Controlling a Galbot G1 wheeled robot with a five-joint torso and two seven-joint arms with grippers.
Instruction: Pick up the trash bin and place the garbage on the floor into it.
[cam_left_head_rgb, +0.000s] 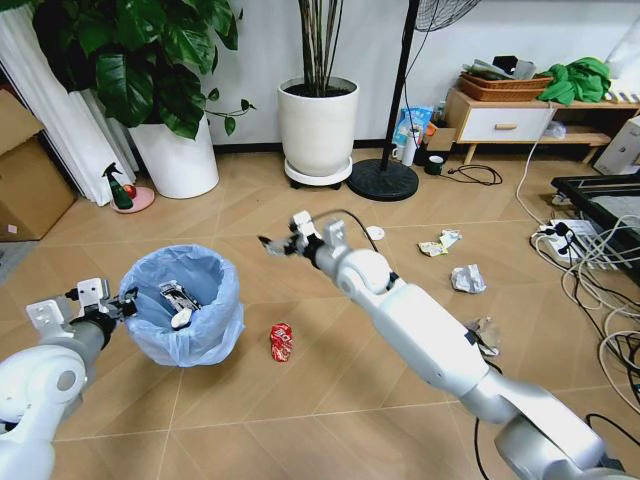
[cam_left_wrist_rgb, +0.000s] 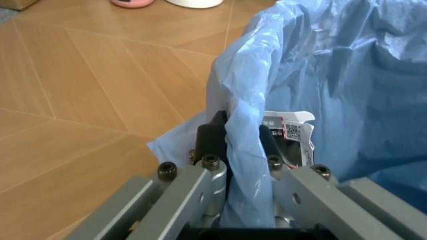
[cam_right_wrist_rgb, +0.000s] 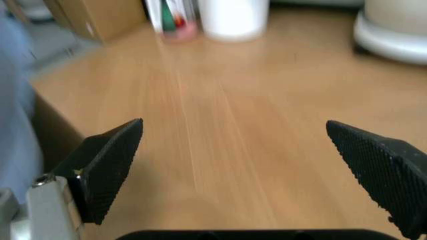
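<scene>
Left gripper (cam_left_wrist_rgb: 243, 150) clamps the trash bin (cam_left_head_rgb: 182, 305) rim. Right gripper (cam_left_head_rgb: 283, 243), fingers spread wide and empty, hovers over the floor (cam_left_head_rgb: 330, 400) beyond a red can (cam_left_head_rgb: 281, 341).

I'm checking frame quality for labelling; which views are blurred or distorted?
Right wrist view: floor streaked with motion blur behind the open right gripper. Left wrist view: sharp on the trash bin. Head view: wide-angle bending at the edges.

One trash bin (cam_left_head_rgb: 182, 310), two plant pots (cam_left_head_rgb: 318, 128)
</scene>
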